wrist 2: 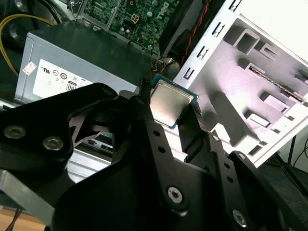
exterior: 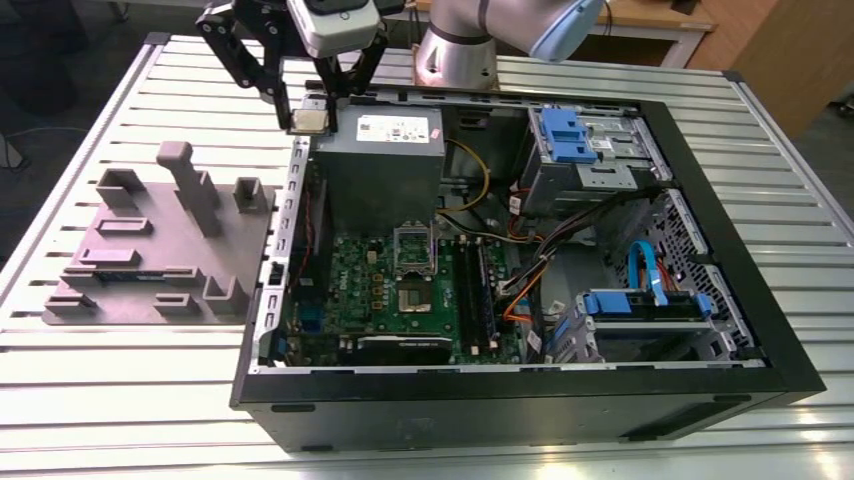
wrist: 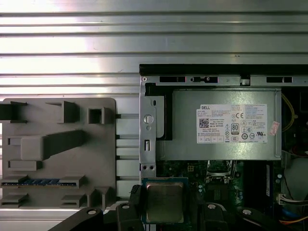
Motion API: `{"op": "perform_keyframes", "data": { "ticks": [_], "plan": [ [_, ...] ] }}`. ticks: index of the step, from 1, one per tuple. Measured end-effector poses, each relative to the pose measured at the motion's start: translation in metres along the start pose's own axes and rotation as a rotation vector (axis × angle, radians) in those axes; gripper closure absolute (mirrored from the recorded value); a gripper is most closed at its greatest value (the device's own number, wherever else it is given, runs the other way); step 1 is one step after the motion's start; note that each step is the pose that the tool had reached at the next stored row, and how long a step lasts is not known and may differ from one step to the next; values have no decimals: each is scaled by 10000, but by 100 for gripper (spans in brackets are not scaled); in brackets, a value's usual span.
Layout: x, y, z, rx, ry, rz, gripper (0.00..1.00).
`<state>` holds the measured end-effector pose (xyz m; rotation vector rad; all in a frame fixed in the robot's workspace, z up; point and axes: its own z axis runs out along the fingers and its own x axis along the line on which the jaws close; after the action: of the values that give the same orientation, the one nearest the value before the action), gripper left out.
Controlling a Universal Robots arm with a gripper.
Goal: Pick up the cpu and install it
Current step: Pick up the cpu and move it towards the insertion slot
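Silver-grey, flat square cpu (exterior: 311, 122) clamped in the black two-finger gripper (exterior: 310, 116), up off the board.
Exterior view: the chip hangs over the wall of the open black computer case (exterior: 534, 420) on the exterior view's left. It is just beside the grey metal power-supply box (exterior: 380, 160) and well apart from the green motherboard (exterior: 360, 290). A grey moulded parts tray (exterior: 147, 250) lies on the slatted metal table (exterior: 80, 400). Second wrist view: black fingers (wrist 2: 147, 120) press opposite edges of the cpu (wrist 2: 169, 102). First wrist view: the cpu (wrist: 164, 202) shows its shiny face over the case edge.
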<state>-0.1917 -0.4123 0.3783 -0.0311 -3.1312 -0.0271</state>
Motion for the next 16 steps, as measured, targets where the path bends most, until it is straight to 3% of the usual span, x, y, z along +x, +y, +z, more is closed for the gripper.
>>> {"op": "perform_keyframes", "data": {
  "ticks": [16],
  "plan": [
    [-101,2,-1,0,0,0,53]
  ]
}}
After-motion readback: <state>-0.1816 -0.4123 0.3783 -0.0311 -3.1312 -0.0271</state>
